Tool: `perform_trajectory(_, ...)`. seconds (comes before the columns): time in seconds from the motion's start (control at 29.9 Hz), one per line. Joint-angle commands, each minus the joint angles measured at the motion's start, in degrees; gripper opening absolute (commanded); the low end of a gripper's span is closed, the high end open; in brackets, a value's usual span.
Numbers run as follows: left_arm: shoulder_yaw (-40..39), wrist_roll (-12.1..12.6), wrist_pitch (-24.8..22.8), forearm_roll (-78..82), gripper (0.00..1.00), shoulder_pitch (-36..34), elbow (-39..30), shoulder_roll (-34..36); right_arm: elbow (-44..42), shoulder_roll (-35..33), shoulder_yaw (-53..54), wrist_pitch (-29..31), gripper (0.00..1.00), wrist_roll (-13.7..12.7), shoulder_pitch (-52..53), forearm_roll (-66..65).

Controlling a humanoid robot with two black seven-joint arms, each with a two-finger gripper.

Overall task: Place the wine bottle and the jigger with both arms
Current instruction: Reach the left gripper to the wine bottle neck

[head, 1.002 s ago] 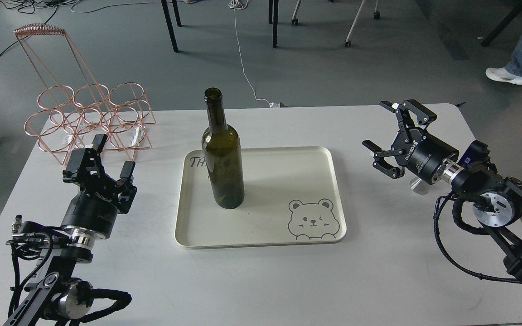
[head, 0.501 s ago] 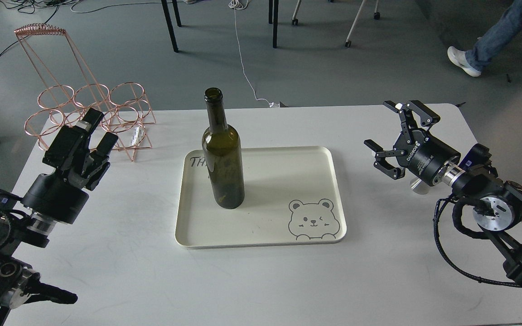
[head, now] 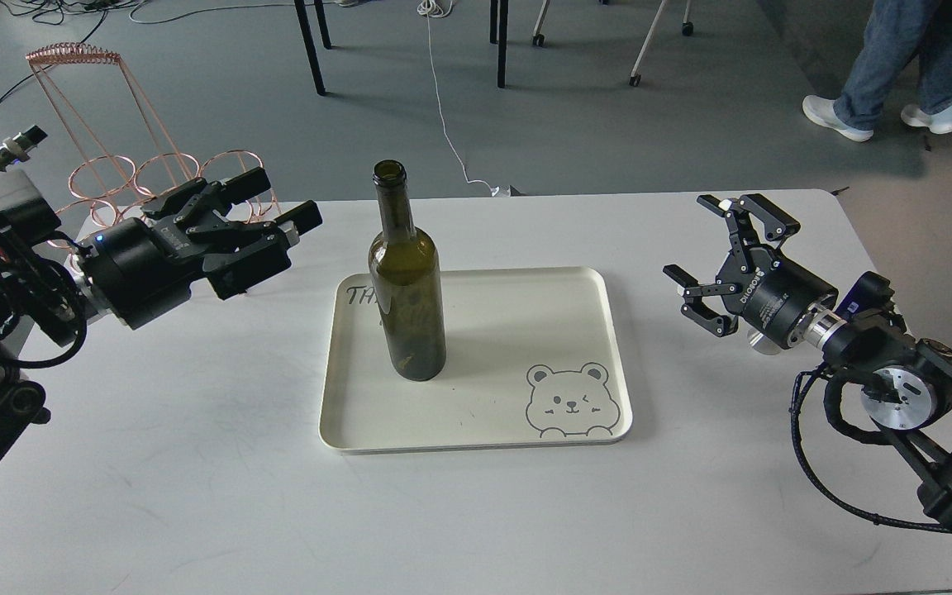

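The dark green wine bottle (head: 406, 281) stands upright on the left part of the cream tray (head: 583, 330). My left gripper (head: 284, 201) is open and empty, lying sideways with its fingers pointing right at the bottle, a short gap to the bottle's left. My right gripper (head: 720, 244) is open and empty above the table on the right, well clear of the tray. The silver jigger (head: 759, 342) is mostly hidden under the right gripper's wrist; only a small shiny part shows on the table.
A copper wire bottle rack (head: 158, 169) stands at the table's back left, just behind my left gripper. The tray has a bear drawing (head: 568, 401) at its front right. A person's legs (head: 897, 66) are on the floor beyond the table's far right.
My left arm swung up and turned, so its gripper now points right at the bottle instead of away from me. The right gripper barely shifted. The person walked left.
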Motion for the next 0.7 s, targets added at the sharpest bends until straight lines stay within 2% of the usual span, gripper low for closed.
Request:
perform_trajectory(0.0,2.58,0.03,0.01,2.15,0.98,-2.79,-0.11,0.14,0.01,0.0,0.0,0.09,0.99,0.2,-0.05,-0.08)
perform_trajectory(0.13,5.92,0.03,0.01,3.91,0.98,-4.82,0.25,-0.38,0.01,0.08,0.35,0.0,0.99,0.2,-0.23,-0.17)
perform_trajectory(0.67,9.36,0.03,-0.43,8.77,0.97,-9.21,2.88,-5.48,0.01,0.17,0.7,0.0,0.99,0.29,-1.11,-0.17)
